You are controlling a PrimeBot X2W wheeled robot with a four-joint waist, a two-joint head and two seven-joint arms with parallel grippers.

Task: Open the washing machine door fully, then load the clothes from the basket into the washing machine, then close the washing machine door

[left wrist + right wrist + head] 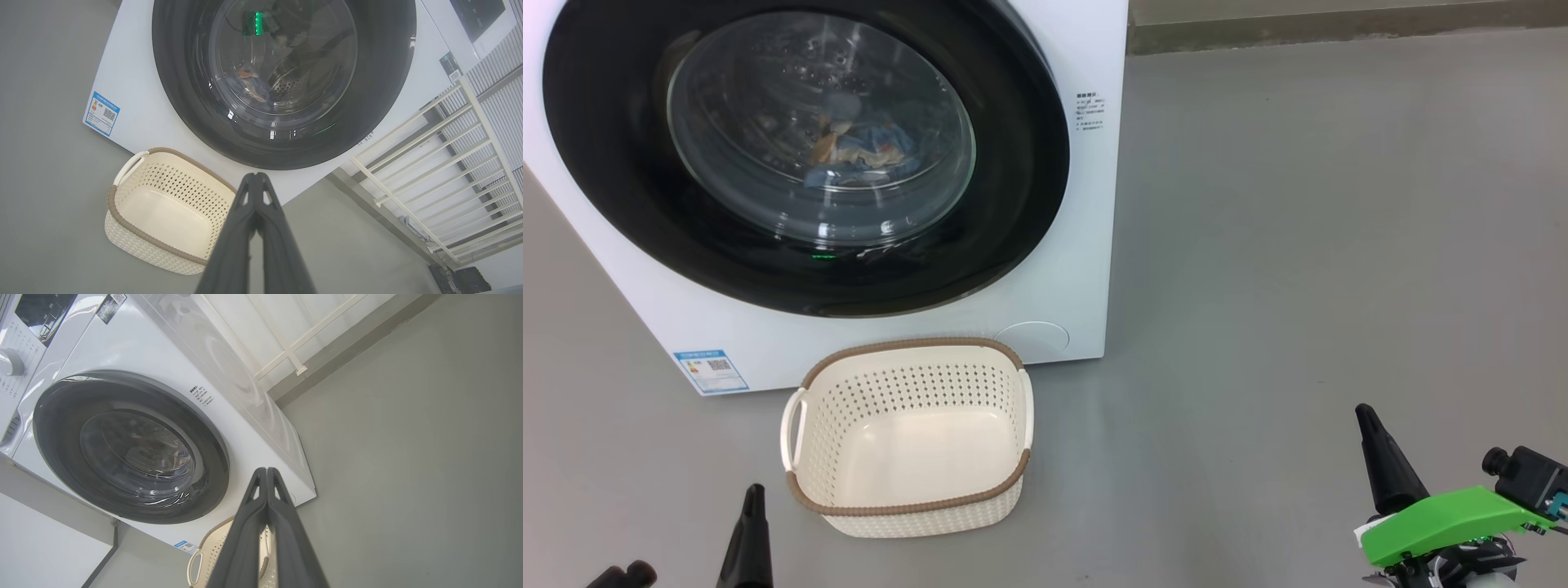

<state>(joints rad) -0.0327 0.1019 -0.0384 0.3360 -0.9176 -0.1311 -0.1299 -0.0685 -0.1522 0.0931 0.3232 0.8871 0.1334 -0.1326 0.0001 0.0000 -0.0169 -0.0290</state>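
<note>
Left gripper (256, 176): its two long fingers (231, 249) are presenting in matt charcoal plastic, each tapering to a narrow tip and carrying a small triangular cut-out just below that tip. Right gripper (266, 470) is showing the same build and colour. Its wrist is wearing a bright green moulded bracket (1445, 514), with a black cylindrical camera unit (1523, 475) sitting beside it and a small white part (1365, 536) showing beneath the green piece.

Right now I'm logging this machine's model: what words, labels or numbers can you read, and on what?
Nothing can be quoted.
Blue label sticker, low on the washing machine front: QR code, print too small.
Black print beside the washing machine door: too small.
Control panel markings: blurred.
</note>
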